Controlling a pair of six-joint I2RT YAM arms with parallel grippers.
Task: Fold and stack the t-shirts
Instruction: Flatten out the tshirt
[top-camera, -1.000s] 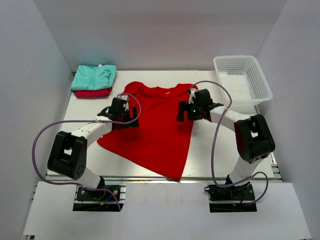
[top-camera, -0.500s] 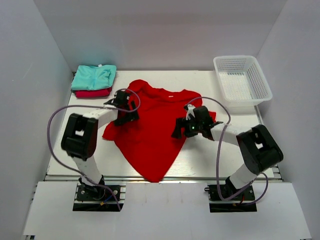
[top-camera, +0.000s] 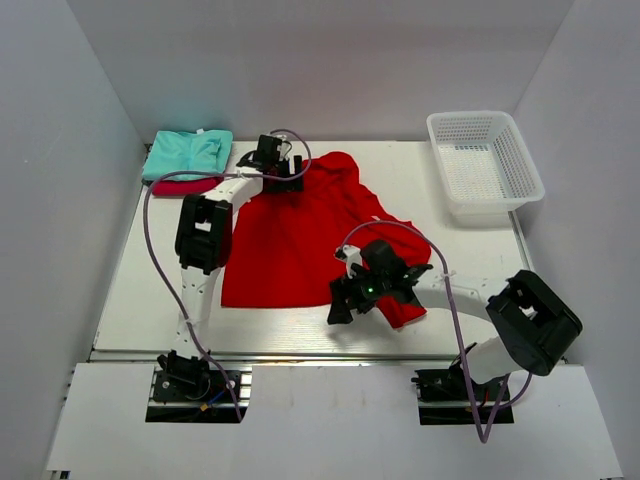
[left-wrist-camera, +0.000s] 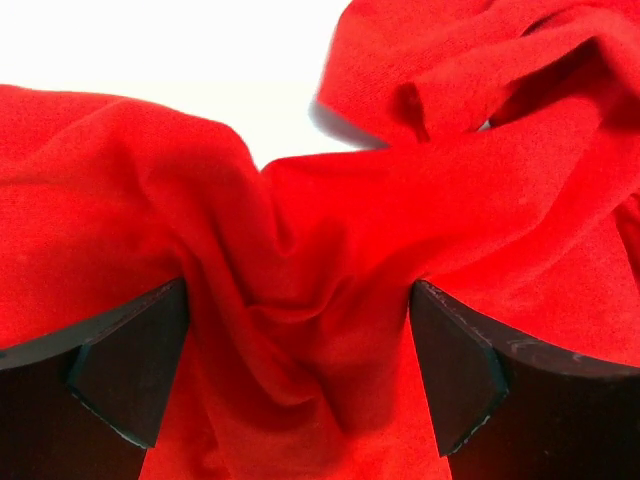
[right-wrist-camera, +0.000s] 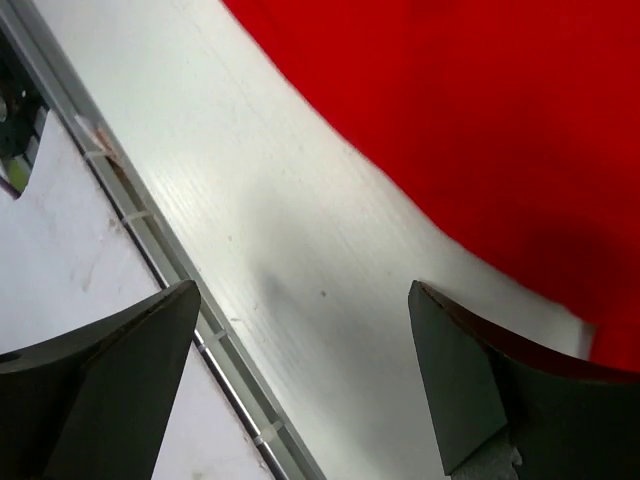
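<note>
My left tool (top-camera: 279, 160) stands at the far side of the surface (top-camera: 150, 270), planted in the large bright red cloth t-shirt (top-camera: 285, 240). It is spread wide, and from its wrist I see red folds bunched up between the two dark fingers (left-wrist-camera: 130, 370) and lying against both. The fingers are not pinched together on the cloth, so I call it released. My right tool (top-camera: 340, 305) hangs at the near right corner of the same shirt, equally wide and holding nothing. Its wrist view shows only bare white surface between the fingers, with the shirt's edge just beyond them and the metal edging rail (right-wrist-camera: 130, 205) to one side. The red shirt lies rumpled across the middle of the surface. I cannot pick out its collar or sleeves, and my right arm covers part of its near corner. At the far left, the mint-green folded t-shirt (top-camera: 188, 152) rests on the darker crimson-pink t-shirt (top-camera: 180, 186), of which only a strip shows. The white plastic mesh basket (top-camera: 486, 114) sits at the far right, well apart.
</note>
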